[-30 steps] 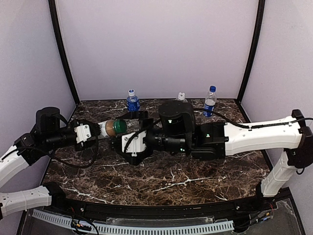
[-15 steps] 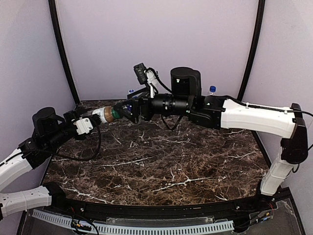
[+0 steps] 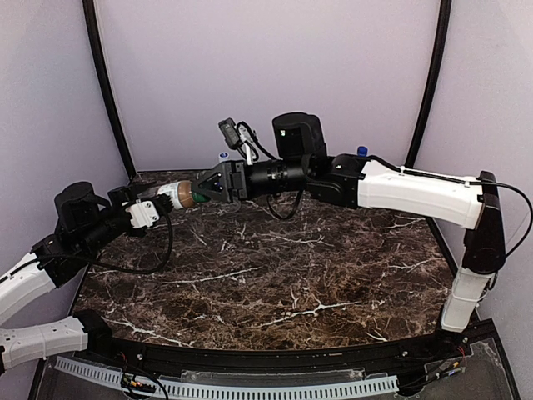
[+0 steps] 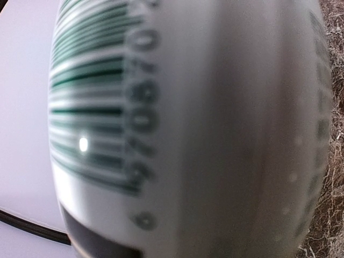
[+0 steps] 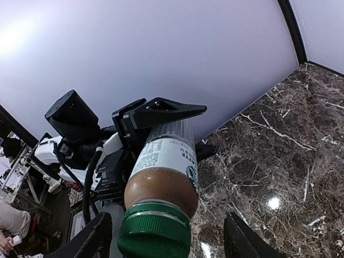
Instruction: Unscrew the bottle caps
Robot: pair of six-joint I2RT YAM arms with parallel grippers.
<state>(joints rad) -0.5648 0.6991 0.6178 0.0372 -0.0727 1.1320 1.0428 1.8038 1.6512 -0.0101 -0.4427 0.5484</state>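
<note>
Can't read the coffee bottle (image 4: 188, 129) label up close, total blur. Can only make out caps of the back bottles (image 3: 361, 151) over the right arm (image 3: 400, 187). Also missing the fingertips of the right end effector (image 5: 164, 239), cropped at bottom.

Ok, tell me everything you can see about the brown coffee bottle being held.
The coffee bottle holds brown liquid, with a white label bearing a barcode and a green cap screwed on. It lies roughly level above the table. The left tool clamps its base end; the right tool is open around the cap, not touching.
</note>
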